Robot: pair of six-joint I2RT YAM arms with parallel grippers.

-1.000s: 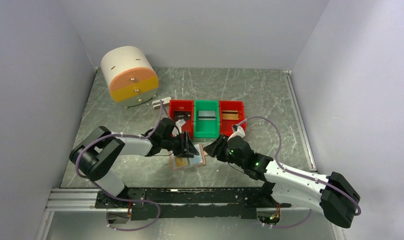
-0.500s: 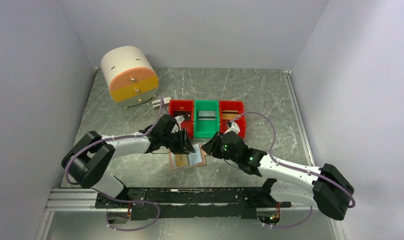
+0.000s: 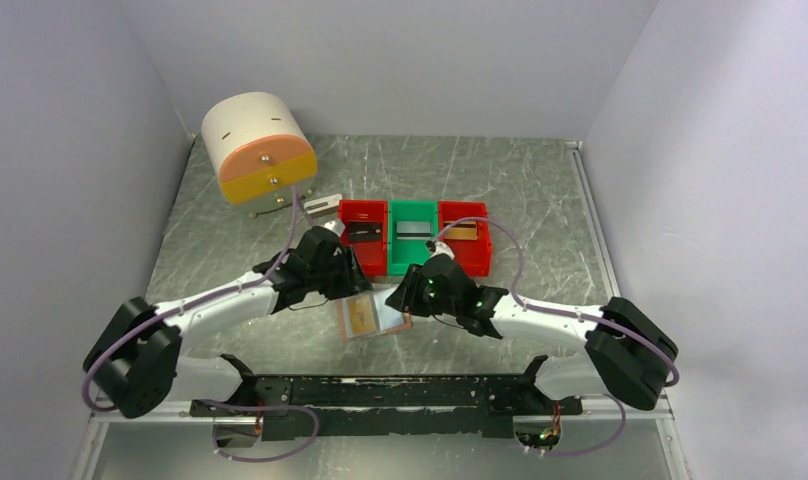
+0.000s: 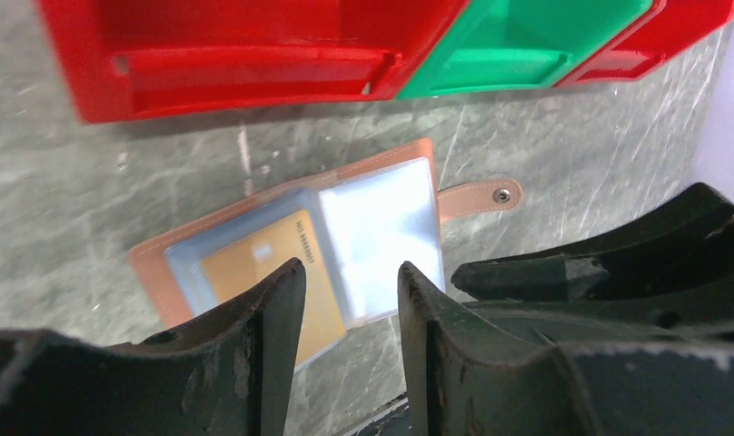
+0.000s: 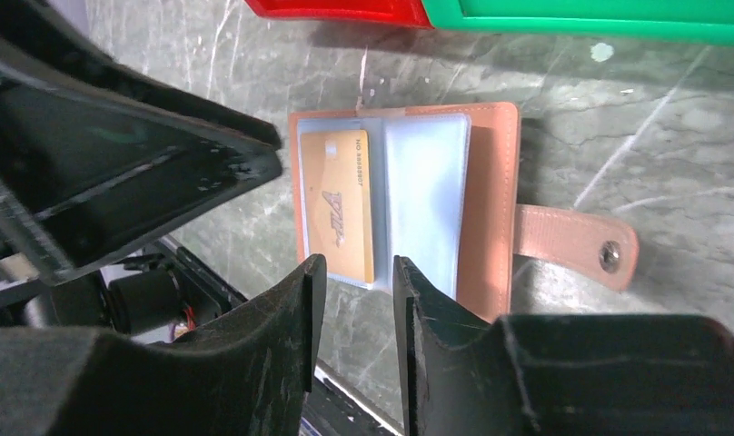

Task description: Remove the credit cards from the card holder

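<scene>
Card holder (image 3: 373, 317) lay open on table (image 3: 540, 200) just before the bins (image 3: 413, 258), left gripper (image 3: 352, 283) and right gripper (image 3: 408, 296) flanking it. Left wrist — jaws slightly parted, empty; should pin the leather edge. Right wrist — same, narrowly spread; should pinch the yellow-orange card (image 5: 336, 204), slide straight. Tan cover, pale blue pockets, strap (image 5: 572, 245) flat.

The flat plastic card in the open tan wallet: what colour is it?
Yellow-orange card, clearest in right wrist view.
</scene>
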